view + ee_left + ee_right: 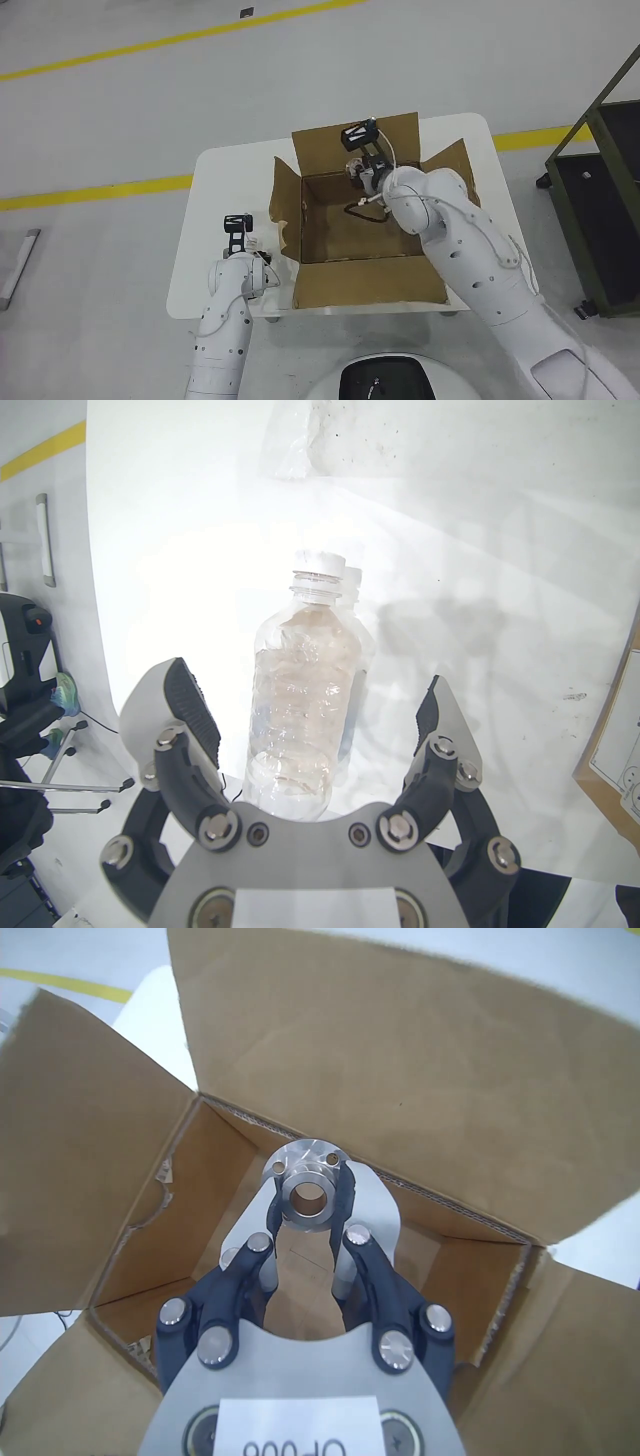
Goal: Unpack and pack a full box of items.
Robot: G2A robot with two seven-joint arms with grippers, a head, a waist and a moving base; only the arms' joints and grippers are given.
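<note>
Right wrist view: right pincer (pixel 310 1187) pinches flange (pixel 301 1154) over box (pixel 350 1053) | left pincer (pixel 307 681) spread, flanking bottle (pixel 300 640)

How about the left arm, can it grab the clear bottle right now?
Probably yes. The left arm has its jaws open, with the clear bottle between them on the white table and nothing in the way. A second bottle sits right beside it, so the jaws might bump that one.

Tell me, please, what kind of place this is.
Probably a workshop or warehouse hall, not a home: a grey floor with yellow lines, a white table bearing an open box, and a metal rack beside it.
</note>
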